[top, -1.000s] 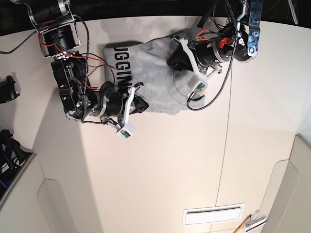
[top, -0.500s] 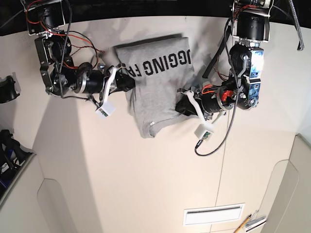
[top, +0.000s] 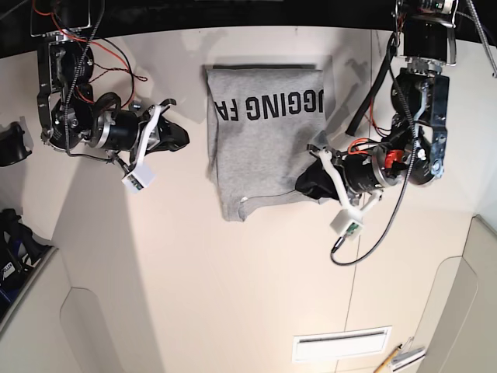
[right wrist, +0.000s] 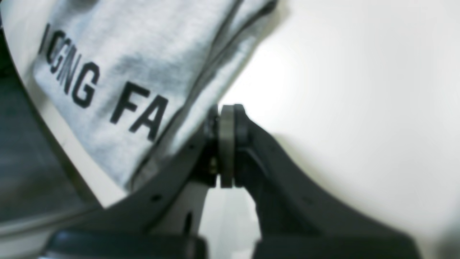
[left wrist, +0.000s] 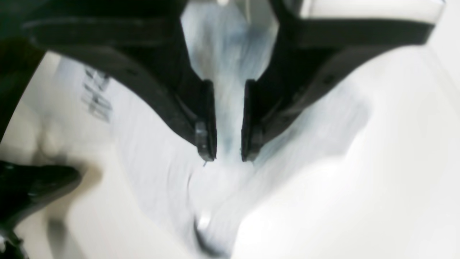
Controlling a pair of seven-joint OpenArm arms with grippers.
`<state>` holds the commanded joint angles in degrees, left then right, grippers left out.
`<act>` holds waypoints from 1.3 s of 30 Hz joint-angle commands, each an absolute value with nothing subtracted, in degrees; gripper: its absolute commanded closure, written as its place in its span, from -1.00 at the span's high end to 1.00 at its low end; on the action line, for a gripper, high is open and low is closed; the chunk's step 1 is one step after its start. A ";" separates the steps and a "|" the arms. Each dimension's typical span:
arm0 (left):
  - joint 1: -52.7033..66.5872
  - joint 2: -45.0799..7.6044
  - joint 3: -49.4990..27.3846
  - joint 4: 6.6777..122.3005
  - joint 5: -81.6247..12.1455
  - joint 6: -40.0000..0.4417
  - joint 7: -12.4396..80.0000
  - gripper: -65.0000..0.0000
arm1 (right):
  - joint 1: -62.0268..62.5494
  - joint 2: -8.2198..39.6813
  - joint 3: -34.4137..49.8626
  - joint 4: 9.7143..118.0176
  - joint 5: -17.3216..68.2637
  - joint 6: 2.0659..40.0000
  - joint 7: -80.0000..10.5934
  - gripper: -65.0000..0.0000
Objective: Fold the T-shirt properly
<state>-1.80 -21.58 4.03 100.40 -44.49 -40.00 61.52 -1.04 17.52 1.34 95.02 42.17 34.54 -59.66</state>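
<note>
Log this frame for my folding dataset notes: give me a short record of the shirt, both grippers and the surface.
garment: T-shirt, grey, folded into a rough rectangle, black lettering facing up
left gripper: jaws slightly apart with shirt fabric between them, at the shirt's lower corner
right gripper: jaws shut, empty, beside the shirt's edge, clear of it in the base view
surface: white table
image quality: left wrist view blurred

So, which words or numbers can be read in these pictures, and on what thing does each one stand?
"GGING FA": black block letters on the folded light grey cotton T-shirt, base view; cut off by the folds.
"GNG FA": the same print, right wrist view, its first letters blurred.
Dark marks on the shirt, left wrist view: too blurred to read.
</note>
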 joint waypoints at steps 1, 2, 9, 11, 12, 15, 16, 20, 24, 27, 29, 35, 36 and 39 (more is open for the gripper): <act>0.34 -23.24 3.92 102.43 -44.80 -40.00 61.54 -0.60 | -2.35 18.65 1.34 96.68 42.81 34.52 -59.70 -1.00; 2.59 -24.56 3.49 104.20 -44.77 -39.97 61.56 -0.60 | -3.57 19.81 1.34 98.19 43.11 34.52 -59.72 -1.00; 24.34 -27.31 -12.62 114.32 -47.07 -39.38 61.98 -0.60 | -12.58 28.71 1.37 104.97 46.92 34.52 -60.31 -1.00; 31.05 -27.31 -17.21 115.98 -47.83 -40.00 62.00 -0.60 | -14.83 30.81 1.37 105.27 47.92 34.54 -60.49 -1.00; 34.37 -27.31 -18.98 116.62 -47.81 -40.00 62.00 -0.60 | -16.01 31.88 1.37 105.27 48.27 34.54 -60.49 -1.00; 43.68 -26.83 -22.50 116.95 -47.24 -40.00 62.02 -0.60 | -20.18 35.35 1.32 105.27 50.46 34.54 -61.43 -1.00; 46.33 -26.28 -23.18 116.95 -46.78 -40.00 62.00 -0.60 | -21.52 36.71 1.15 105.27 52.01 34.57 -62.30 -1.00; 54.81 -23.90 -23.68 116.95 -44.23 -40.00 61.91 -0.60 | -24.82 42.72 -1.17 105.27 58.41 35.81 -66.50 -1.00; 62.43 -20.12 -23.62 116.09 -38.15 -40.00 60.60 -0.60 | -29.30 47.86 -4.23 105.27 59.35 35.81 -67.57 -1.00; 67.05 -20.23 -23.57 113.01 -33.71 -40.00 59.22 -0.60 | -32.99 50.78 -7.70 105.25 58.67 35.79 -67.57 -1.00; 68.31 -20.99 -23.46 109.10 -31.24 -40.00 56.53 -0.60 | -35.29 51.64 -10.24 105.21 55.92 35.77 -67.53 -1.00; 66.52 -24.93 -17.02 86.65 -23.64 -40.00 37.06 -0.60 | -36.53 51.55 -23.35 102.83 44.12 35.14 -65.06 -1.00; 64.45 -24.82 -15.16 82.54 -21.91 -40.00 37.04 -0.60 | -36.53 51.57 -25.63 101.93 41.65 35.11 -63.70 -1.00; 57.78 -24.23 -9.13 70.59 -21.15 -40.00 37.06 -0.60 | -36.56 51.55 -31.05 98.87 37.52 35.11 -58.61 -1.00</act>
